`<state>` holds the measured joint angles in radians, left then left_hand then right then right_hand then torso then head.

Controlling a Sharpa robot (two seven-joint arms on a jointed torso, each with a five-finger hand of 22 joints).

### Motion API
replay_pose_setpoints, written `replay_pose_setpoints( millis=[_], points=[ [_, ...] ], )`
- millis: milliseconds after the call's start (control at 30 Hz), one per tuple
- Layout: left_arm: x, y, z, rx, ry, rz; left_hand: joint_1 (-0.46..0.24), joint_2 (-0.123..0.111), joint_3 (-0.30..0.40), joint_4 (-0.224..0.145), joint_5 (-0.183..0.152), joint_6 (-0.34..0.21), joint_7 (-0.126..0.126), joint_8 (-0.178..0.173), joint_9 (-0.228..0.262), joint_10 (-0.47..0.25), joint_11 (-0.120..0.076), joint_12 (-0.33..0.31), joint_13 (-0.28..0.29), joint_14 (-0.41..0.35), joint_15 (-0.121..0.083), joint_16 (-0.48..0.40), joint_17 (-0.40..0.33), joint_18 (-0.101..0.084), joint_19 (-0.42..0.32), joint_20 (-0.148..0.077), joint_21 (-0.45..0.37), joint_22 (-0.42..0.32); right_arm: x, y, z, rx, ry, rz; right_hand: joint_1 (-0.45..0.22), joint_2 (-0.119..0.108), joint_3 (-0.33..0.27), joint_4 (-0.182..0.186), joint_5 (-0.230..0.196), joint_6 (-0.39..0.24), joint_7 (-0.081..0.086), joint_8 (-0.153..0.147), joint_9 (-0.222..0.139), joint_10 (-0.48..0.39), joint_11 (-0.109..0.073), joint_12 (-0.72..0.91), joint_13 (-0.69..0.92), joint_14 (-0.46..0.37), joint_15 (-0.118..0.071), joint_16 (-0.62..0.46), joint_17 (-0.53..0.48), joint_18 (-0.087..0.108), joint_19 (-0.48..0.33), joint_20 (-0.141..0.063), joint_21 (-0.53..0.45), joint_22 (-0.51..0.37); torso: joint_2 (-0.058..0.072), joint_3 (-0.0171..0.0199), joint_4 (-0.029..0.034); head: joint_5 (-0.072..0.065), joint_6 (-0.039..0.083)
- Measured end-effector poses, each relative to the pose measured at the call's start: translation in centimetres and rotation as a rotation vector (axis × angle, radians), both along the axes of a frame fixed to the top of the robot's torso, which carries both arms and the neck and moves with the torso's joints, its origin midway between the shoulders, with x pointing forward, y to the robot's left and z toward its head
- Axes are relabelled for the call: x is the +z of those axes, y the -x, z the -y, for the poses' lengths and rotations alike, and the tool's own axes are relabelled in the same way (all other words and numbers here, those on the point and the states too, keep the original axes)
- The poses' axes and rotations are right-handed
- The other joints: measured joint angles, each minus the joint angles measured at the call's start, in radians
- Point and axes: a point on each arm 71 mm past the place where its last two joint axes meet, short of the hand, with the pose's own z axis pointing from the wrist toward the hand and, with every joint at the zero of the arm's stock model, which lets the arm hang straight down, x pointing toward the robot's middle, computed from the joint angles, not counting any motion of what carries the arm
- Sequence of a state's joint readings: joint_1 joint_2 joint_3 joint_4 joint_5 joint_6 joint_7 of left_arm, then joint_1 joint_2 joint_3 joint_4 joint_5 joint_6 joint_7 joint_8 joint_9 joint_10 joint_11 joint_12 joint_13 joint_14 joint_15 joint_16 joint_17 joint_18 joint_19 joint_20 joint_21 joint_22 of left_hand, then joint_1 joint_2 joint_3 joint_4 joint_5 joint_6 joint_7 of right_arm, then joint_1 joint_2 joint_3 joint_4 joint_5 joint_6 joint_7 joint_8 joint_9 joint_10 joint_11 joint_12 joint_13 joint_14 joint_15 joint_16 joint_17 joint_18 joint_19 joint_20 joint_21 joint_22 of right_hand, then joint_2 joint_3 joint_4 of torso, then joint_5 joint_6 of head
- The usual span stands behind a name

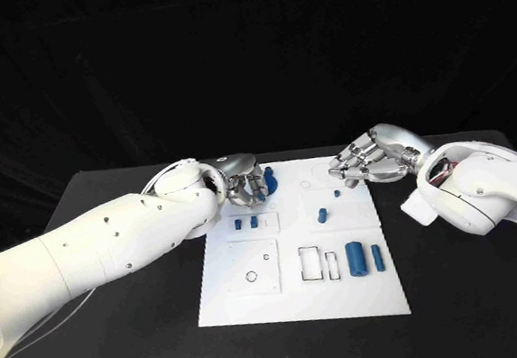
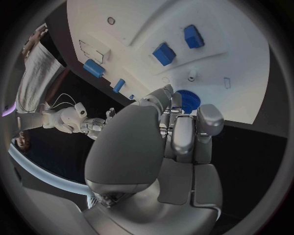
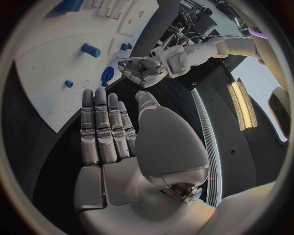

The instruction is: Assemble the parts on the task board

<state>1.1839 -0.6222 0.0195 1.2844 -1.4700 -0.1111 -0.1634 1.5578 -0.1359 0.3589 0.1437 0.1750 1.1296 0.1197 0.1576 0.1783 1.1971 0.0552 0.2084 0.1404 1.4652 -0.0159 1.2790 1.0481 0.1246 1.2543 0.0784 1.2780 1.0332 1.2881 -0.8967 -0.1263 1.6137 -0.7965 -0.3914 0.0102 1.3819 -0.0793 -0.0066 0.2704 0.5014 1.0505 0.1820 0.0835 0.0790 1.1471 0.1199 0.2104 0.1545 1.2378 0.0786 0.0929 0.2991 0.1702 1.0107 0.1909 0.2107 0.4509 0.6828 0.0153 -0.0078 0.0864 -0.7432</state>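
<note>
So the black table [image 1: 125, 345] is the biggest thing, and the white task board [image 1: 306, 304] lies flat in the middle of it. The left arm [image 1: 98, 244] comes in from one side and the right arm [image 1: 497, 189] from the other.

The left hand [image 1: 243, 181] is at the far left corner of the board. Its fingers [image 2: 183, 132] point down close together, by a round blue part [image 2: 188, 100] at the board's far edge. I cannot tell if the fingers touch that part or hold it.

The right hand [image 1: 374, 157] is at the far right edge of the board. Its fingers [image 3: 101, 122] are straight and side by side, and it holds nothing.

On the near half of the board a big blue part [image 1: 354, 258] lies next to a thin blue part [image 1: 377, 257], beside some box shapes drawn on the board. In the middle lies a small blue part [image 1: 322, 216]. Two small blue parts [image 1: 246, 223] stand side by side near the left hand. A tiny blue part [image 1: 337, 193] sits near the right hand
</note>
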Motion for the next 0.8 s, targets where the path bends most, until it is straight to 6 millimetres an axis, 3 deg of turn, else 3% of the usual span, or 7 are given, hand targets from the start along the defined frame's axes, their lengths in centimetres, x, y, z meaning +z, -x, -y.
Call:
replay_pose_setpoints(
  millis=[400,800],
  points=[
    [-0.1,-0.1,-2.2,0.042,-0.013,-0.028,-0.005,-0.002,0.000,0.000,0.000,0.000,0.000,-0.005,0.000,0.007,0.000,0.000,0.001,0.000,0.000,0.002,0.000,0.000,0.000,0.000,0.000,0.001,0.0,0.0,0.0,-0.001,0.000,0.000,0.000,0.000,0.000,0.000,0.000,0.000,0.000,0.000,0.000,0.000,0.000,0.004,0.000,0.000,0.000,0.000,0.000,0.000,0.000,0.000,0.000,-0.002,0.001,-0.0013,-0.0007,0.003,-0.001],
    [-0.4,-0.2,-2.7,0.051,-0.024,-0.045,-0.007,0.000,0.000,-0.001,-0.001,0.000,0.000,-0.008,0.000,0.007,0.000,0.000,0.001,0.000,0.000,0.002,0.000,0.000,0.000,0.000,0.000,0.001,0.0,0.0,0.1,-0.002,0.001,0.000,0.000,0.000,0.000,0.000,0.000,0.000,0.000,0.000,0.000,0.000,0.000,0.004,0.000,0.000,0.000,0.000,0.000,0.000,0.000,0.000,0.000,-0.001,0.001,-0.0009,-0.0013,0.010,-0.001]
  ],
)
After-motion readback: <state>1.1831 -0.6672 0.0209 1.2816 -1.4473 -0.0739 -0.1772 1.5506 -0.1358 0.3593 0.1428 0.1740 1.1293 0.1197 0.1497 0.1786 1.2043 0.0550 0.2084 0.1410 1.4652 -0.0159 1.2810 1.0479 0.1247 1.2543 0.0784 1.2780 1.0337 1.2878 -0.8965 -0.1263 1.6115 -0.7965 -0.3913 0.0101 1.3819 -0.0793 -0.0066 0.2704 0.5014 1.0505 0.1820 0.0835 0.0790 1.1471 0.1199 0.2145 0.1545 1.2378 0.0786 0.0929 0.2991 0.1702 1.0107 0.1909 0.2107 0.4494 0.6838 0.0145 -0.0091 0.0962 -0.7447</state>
